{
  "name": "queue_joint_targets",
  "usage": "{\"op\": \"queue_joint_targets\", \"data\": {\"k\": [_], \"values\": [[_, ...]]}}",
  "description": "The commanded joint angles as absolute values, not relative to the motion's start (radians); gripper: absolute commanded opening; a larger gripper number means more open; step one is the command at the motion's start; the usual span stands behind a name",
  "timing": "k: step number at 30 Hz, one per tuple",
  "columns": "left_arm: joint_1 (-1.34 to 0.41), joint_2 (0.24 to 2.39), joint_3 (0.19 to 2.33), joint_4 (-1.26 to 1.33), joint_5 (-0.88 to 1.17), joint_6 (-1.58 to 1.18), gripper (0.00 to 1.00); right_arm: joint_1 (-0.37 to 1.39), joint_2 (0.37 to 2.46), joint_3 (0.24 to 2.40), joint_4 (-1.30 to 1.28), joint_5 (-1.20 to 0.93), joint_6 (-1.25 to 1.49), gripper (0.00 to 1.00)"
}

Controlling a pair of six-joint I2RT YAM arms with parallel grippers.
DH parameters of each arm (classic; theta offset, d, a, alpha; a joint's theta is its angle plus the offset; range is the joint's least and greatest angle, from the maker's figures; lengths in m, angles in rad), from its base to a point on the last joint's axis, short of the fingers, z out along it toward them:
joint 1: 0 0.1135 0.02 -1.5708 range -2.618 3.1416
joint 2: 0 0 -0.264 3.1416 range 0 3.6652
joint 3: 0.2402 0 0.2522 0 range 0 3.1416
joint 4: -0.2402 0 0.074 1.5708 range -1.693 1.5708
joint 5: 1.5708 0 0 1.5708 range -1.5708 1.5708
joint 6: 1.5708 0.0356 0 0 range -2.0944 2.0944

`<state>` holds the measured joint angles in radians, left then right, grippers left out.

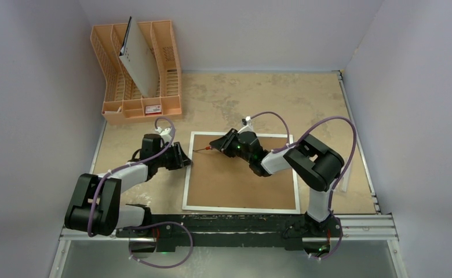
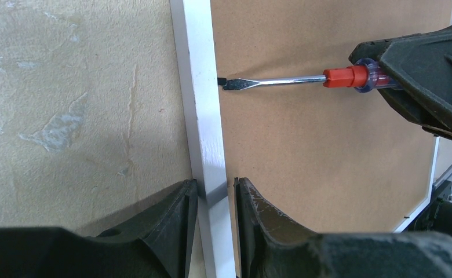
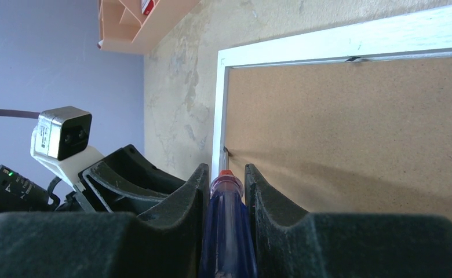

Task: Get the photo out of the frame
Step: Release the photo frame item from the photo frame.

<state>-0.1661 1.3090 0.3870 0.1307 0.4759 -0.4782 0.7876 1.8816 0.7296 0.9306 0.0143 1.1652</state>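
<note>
Centrally, the frame (image 1: 241,208) lies back-up, photo hidden underneath. Left gripper (image 2: 215,186) pinches its left border; right gripper (image 3: 226,174) clamps a screwdriver (image 2: 281,81), blade pointing left, tip at that border's inner edge.

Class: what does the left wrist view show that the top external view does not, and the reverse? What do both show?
Only the left wrist view: the screwdriver tip-first at a small black tab on the frame, whose white border the left gripper straddles. Only the top view: the orange rack holding a grey-white board. Both: the frame lying brown back up, the right gripper holding the screwdriver.
</note>
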Motion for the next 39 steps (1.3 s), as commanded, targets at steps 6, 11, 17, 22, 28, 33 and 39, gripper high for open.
{"op": "queue_joint_targets", "data": {"k": [6,11,17,22,28,33,39], "values": [[-0.172,1.372,0.391,0.152,0.523,-0.440,0.29,0.825,1.967,0.735,0.945,0.023,1.203,0.00],[-0.172,1.395,0.387,0.149,0.519,-0.422,0.26,0.827,1.985,0.731,0.963,0.017,1.213,0.00],[-0.173,1.405,0.384,0.148,0.512,-0.409,0.20,0.834,1.995,0.755,0.970,0.002,1.176,0.00],[-0.175,1.392,0.384,0.132,0.497,-0.402,0.17,0.833,1.963,0.812,0.866,-0.029,1.063,0.00],[-0.176,1.387,0.383,0.127,0.487,-0.398,0.15,0.828,1.967,0.954,0.730,-0.089,0.861,0.00],[-0.177,1.382,0.386,0.119,0.476,-0.394,0.14,0.830,1.959,1.044,0.630,-0.077,0.757,0.00],[-0.176,1.379,0.389,0.119,0.467,-0.394,0.13,0.879,1.964,1.155,0.507,-0.075,0.627,0.00]]}}
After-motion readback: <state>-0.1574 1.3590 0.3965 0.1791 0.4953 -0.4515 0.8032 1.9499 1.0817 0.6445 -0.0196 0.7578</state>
